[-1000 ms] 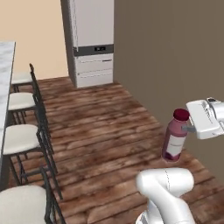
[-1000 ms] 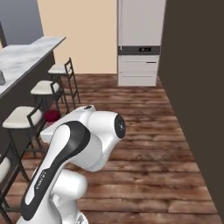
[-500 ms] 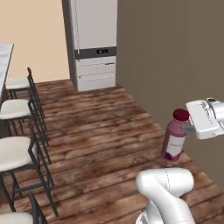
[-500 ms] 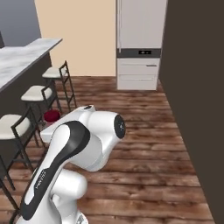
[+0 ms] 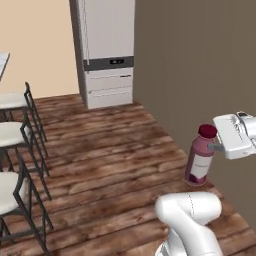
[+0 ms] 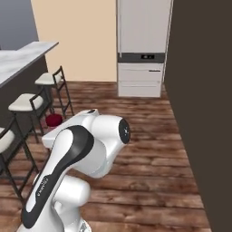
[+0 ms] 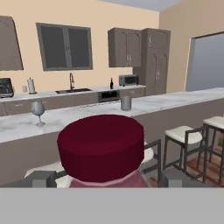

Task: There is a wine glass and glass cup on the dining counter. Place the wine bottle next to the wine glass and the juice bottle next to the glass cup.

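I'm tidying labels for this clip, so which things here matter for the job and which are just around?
Job: juice bottle in the claw, wine glass, glass cup, dining counter, wine bottle.
Around: stools, fridge, toaster oven, paper towel roll.

The stout dark red-purple juice bottle [image 5: 201, 159] with its round red cap and pale label hangs upright above the wooden floor, clamped just under the cap between the spread fingers [image 7: 42, 179]. From the hand, that red cap [image 7: 101, 146] looms large and close. Beyond it stretches the long white grey-veined marble counter [image 7: 87, 114]. On it stands the small clear stemmed wine glass [image 7: 38, 112], upright towards the left, and the short clear stemless glass cup [image 7: 126, 103], upright, well apart to its right.
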